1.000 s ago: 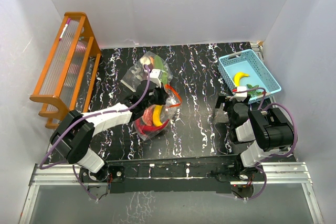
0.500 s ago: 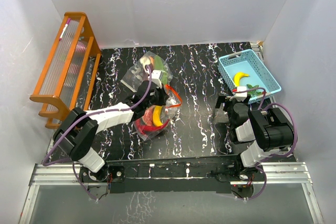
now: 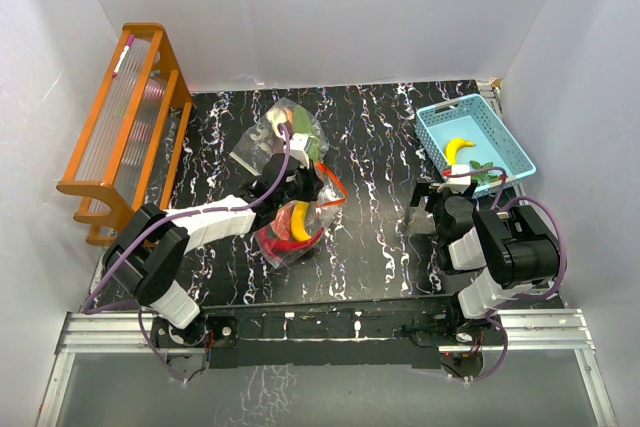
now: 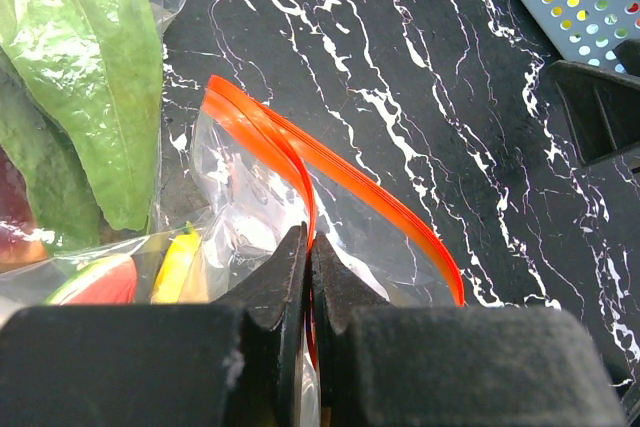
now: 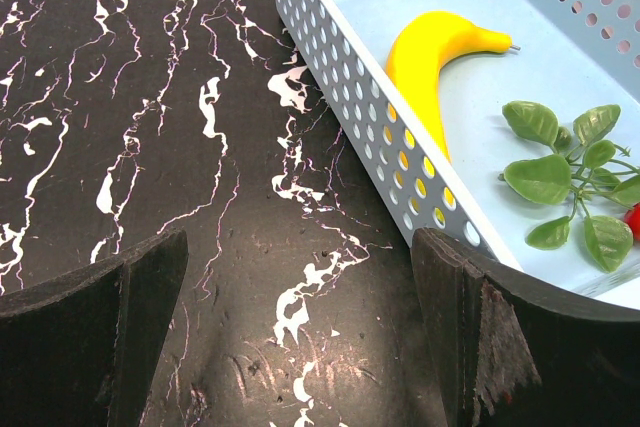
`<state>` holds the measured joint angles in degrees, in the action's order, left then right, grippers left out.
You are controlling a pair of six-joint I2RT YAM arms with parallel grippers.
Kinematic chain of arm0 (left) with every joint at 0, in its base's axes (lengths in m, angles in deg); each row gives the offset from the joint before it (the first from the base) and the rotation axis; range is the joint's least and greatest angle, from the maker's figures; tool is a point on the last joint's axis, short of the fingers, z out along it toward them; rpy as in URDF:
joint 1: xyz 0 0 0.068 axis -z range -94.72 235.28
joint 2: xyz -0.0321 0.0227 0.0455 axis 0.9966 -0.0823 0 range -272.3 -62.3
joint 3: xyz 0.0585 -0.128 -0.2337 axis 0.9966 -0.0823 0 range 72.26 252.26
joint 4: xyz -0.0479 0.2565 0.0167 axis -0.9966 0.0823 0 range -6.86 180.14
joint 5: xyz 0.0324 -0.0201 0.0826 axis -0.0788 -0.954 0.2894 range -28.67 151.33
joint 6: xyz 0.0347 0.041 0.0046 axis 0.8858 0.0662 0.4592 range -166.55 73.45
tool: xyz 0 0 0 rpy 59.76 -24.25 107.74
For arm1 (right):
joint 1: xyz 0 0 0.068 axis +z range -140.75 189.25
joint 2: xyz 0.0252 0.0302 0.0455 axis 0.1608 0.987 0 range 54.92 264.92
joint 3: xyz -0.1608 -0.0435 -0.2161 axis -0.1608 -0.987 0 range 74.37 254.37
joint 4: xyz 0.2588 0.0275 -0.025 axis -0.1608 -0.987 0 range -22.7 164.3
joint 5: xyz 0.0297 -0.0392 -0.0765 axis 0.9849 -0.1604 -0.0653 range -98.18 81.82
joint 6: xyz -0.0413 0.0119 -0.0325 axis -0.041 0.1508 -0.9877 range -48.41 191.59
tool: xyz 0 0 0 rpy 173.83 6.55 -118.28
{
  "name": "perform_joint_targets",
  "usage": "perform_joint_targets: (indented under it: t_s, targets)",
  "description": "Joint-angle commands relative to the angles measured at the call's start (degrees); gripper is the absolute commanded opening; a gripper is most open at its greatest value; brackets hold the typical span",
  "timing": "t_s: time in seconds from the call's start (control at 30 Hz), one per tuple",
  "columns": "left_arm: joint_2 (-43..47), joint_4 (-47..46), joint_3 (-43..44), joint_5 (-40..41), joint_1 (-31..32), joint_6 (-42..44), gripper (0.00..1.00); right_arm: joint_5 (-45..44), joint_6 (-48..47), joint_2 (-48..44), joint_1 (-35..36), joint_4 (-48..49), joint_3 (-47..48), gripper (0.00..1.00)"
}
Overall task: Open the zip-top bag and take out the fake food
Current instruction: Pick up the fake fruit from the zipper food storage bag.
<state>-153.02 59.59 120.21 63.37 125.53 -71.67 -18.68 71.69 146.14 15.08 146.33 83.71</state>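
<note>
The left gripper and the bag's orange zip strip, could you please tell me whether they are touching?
Touching. The left wrist view shows the left gripper shut, its tips pinching the orange zip strip.

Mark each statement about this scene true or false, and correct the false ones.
1. The left gripper is shut on the orange zip edge of the zip-top bag. True.
2. The right gripper holds the banana. False: it is open and empty above the table, beside the basket. The banana lies inside the basket.
3. The zip-top bag is empty. False: yellow and red pieces show inside it.
4. A green leafy sprig lies in the basket with the banana. True.
</note>
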Motion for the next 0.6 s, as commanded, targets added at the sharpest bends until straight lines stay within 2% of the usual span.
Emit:
perform_joint_targets:
  t_s: [0.0, 0.57]
  targets:
    - [1.1, 0.4, -0.4, -0.8, -0.3, 0.7, 0.0, 0.2, 0.1, -0.3, -0.3, 2.7, 1.4, 0.98]
    - [4.6, 2.2, -1.9, 0.8, -0.3, 1.5, 0.0, 0.2, 0.0, -0.3, -0.3, 2.7, 1.4, 0.98]
